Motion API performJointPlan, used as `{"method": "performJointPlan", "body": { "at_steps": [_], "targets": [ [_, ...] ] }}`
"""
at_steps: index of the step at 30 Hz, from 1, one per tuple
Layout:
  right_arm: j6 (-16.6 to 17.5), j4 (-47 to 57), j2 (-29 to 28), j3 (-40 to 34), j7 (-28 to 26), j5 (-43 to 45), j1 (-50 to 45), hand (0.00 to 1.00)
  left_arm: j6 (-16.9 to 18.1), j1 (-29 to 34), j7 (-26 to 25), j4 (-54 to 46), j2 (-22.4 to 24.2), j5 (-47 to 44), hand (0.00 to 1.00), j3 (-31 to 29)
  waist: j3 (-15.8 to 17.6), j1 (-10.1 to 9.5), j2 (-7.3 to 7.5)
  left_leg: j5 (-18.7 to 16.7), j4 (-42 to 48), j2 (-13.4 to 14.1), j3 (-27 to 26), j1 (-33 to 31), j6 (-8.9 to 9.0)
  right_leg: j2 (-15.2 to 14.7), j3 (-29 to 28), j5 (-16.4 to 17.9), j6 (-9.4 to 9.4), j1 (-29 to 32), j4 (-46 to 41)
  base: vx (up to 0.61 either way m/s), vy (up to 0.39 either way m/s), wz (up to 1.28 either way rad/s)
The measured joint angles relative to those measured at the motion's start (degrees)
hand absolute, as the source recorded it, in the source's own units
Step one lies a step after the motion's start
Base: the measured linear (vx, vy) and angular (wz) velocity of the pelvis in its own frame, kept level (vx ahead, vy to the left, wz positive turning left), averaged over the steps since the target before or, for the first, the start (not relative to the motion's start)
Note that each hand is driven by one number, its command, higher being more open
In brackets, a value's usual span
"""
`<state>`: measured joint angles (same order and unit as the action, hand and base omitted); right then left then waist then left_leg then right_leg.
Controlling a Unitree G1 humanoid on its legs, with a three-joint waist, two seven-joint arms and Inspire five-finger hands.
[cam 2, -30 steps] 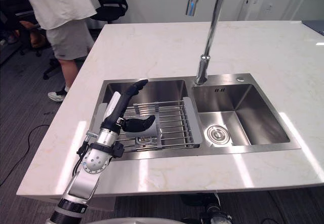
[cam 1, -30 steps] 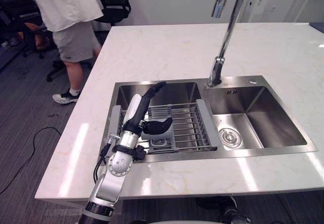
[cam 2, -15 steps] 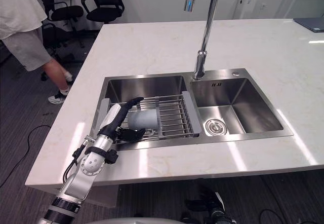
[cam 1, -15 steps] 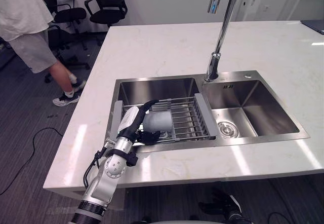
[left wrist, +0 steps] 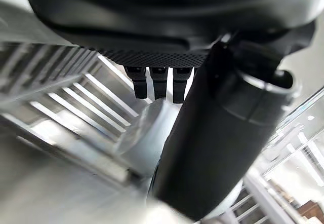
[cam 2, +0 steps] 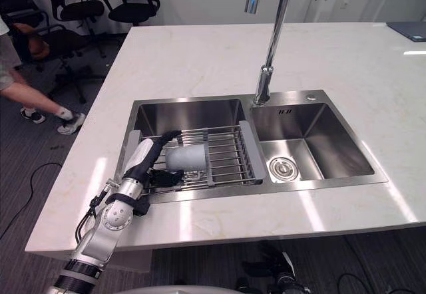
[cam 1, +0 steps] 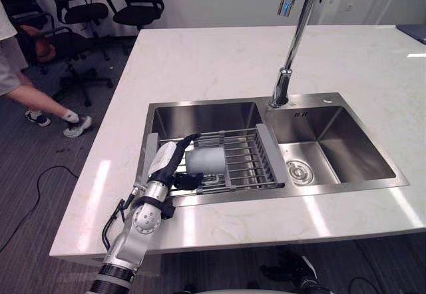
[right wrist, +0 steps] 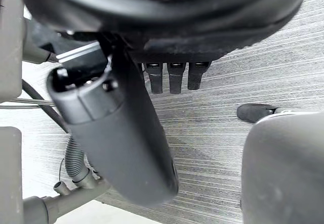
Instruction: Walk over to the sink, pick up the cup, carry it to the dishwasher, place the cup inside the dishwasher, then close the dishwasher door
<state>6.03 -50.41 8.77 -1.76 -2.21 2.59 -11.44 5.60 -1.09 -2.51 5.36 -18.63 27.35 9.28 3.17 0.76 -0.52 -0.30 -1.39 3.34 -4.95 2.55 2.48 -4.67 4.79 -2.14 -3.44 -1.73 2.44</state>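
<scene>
white marble-look countertop (cam 1: pixel 219 61) takes up most of the scene, and set into it is the stainless-steel double sink (cam 1: pixel 343 141). away to the sink's left, a person's bare legs (cam 1: pixel 26 98) stride over the carpet, with black office chairs (cam 1: pixel 136 1) further off behind them. a tall chrome tap (cam 1: pixel 293 48) rises from the sink's back rim, right at the divider between the basins. across the sink's left basin sits a grey wire dish rack (cam 1: pixel 246 161), reaching from wall to divider. the left hand (cam 1: pixel 165 161) comes into that basin over the sink's front-left corner, fingers arched over the top and thumb tucked beneath, still open beside the pale grey cup (cam 1: pixel 208 161). the cup lies on its side on the rack in the sink's left basin. the right hand (right wrist: pixel 116 127) shows in its own wrist view, hanging above striped grey carpet (right wrist: pixel 228 82), fingers loose, nothing in it.
</scene>
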Motion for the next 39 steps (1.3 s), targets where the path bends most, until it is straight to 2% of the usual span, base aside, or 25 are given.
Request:
{"method": "performJointPlan", "body": {
  "at_steps": [10, 21, 22, 39],
  "targets": [
    [-0.1, -0.1, 0.1, 0.0, -0.3, -0.6, -0.4, 0.90, -0.1, -1.4, 0.6, 0.1, -3.0, 4.5, 0.90, 0.2, 0.1, 0.69, 0.27, 0.0, -0.3, 0.0, -0.8, 0.0, -0.01, 0.0, -0.9, -0.5, -0.16, 0.3, 0.7, -0.02, -0.003, -0.05],
    [-0.1, -1.0, 0.1, 0.0, -0.3, -0.6, -0.3, 0.90, 0.0, -2.3, 1.6, 0.1, -3.8, 8.1, 0.90, 1.6, 0.0, 0.85, 0.27, 0.0, -0.3, -0.1, -0.8, -0.1, -0.02, -0.1, -0.9, -0.8, -0.18, 0.3, 1.1, 0.00, -0.001, 0.00],
    [-0.1, -1.0, 0.1, 0.0, -0.3, -0.6, -0.3, 0.90, 0.0, -2.4, 1.6, 0.1, -3.8, 8.3, 0.30, 1.8, 0.0, 0.85, 0.27, 0.0, -0.3, -0.1, -0.7, -0.1, -0.03, -0.1, -0.9, -0.8, -0.18, 0.3, 1.1, 0.00, 0.000, 0.00],
    [-0.1, -2.5, 0.1, 0.5, -0.3, -0.6, -0.2, 0.90, -1.2, -4.3, 1.4, 1.6, -3.3, 8.0, 0.30, 3.5, -0.3, 0.84, 0.79, 0.2, -0.4, -0.7, -0.6, -0.1, -0.29, -0.5, -0.8, -1.8, -0.41, -0.1, 2.4, -0.02, -0.006, -0.01]
  ]
}}
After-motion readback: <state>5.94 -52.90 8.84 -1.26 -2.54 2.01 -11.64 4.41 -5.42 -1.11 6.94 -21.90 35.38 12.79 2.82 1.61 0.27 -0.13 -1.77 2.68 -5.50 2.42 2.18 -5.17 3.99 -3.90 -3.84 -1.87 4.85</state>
